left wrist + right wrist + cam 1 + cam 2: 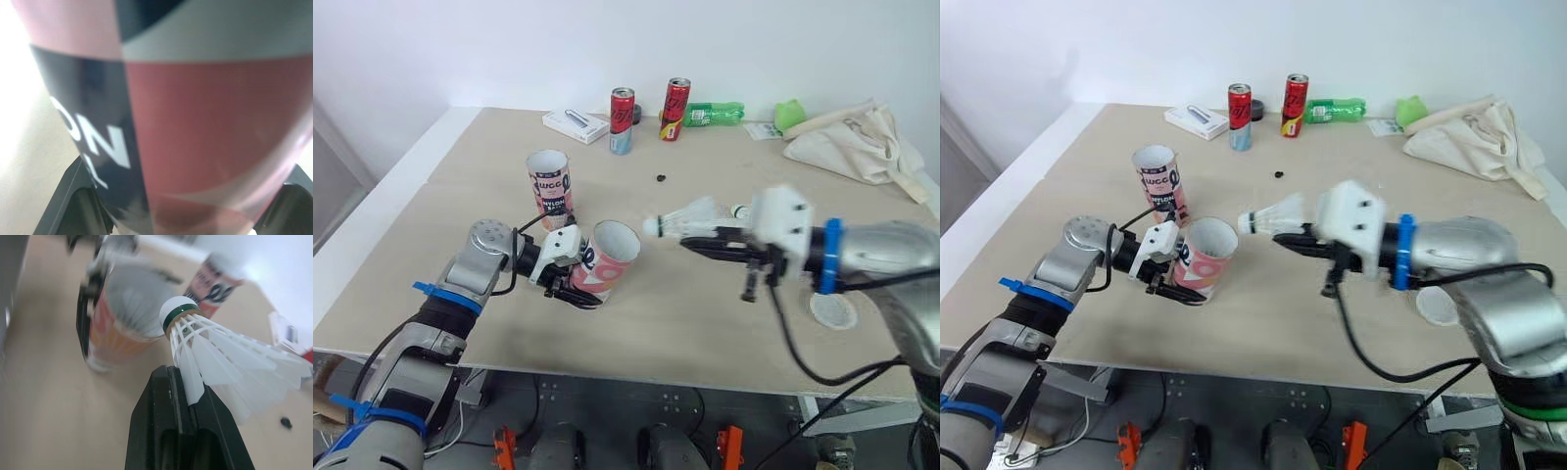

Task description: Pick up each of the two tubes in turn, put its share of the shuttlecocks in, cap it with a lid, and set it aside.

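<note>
Tube [610, 257]: tilted, mouth facing right, clenched in your left gripper [574, 284] over the table [705, 323]. Shuttlecock [690, 219]: pinched in your right gripper [703, 238], cork near that mouth. Second tube [549, 186]: upright on the table just behind.

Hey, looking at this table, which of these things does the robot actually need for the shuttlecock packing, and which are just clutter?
Needed: tilted tube, upright tube, shuttlecock, white lid.
Clutter: left can, right can, green bottle, white box, cloth bag, small black bit.
</note>
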